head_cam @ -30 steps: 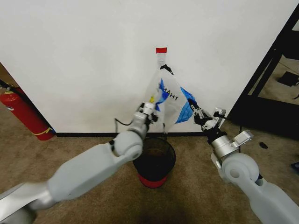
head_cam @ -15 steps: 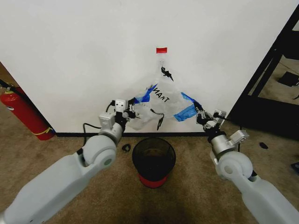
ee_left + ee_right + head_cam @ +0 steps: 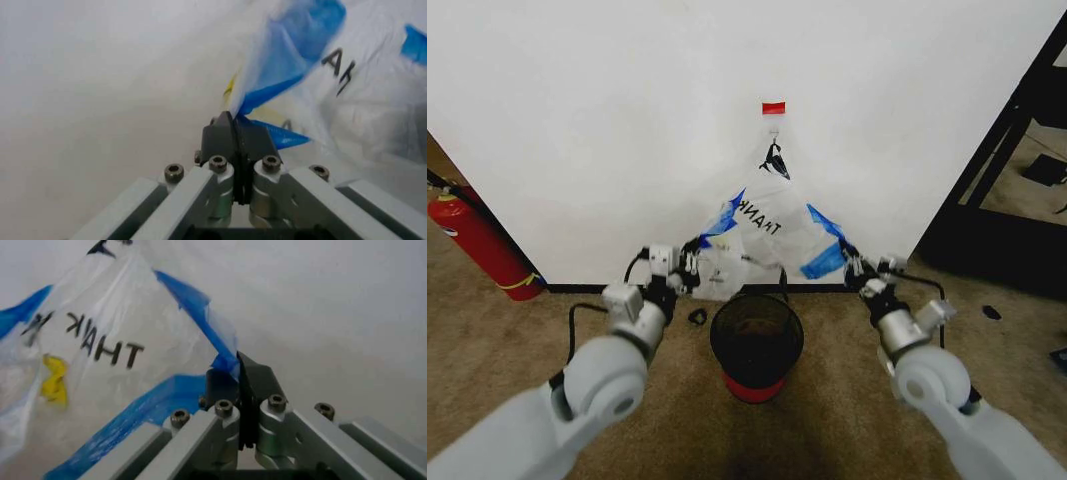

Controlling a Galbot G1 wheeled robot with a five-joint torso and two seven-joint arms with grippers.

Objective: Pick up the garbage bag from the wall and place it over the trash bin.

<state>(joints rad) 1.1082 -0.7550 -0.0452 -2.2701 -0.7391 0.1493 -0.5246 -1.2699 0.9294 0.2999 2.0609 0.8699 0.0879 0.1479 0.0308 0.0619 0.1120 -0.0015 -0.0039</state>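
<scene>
Both grippers, left (image 3: 689,272) and right (image 3: 857,268), have jaws clenched on the bag's (image 3: 767,235) lower corners, spreading it wide above the bin (image 3: 756,345); its top hangs from the wall (image 3: 607,120) hook.

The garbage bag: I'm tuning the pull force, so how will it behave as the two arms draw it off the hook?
The garbage bag is probably floppy and very light: it hangs crinkled and stretched into a triangle between the hook, left gripper and right gripper. The thin, see-through film may tear at the hook. Both jaws pinch thin edges, so slipping seems possible.
</scene>
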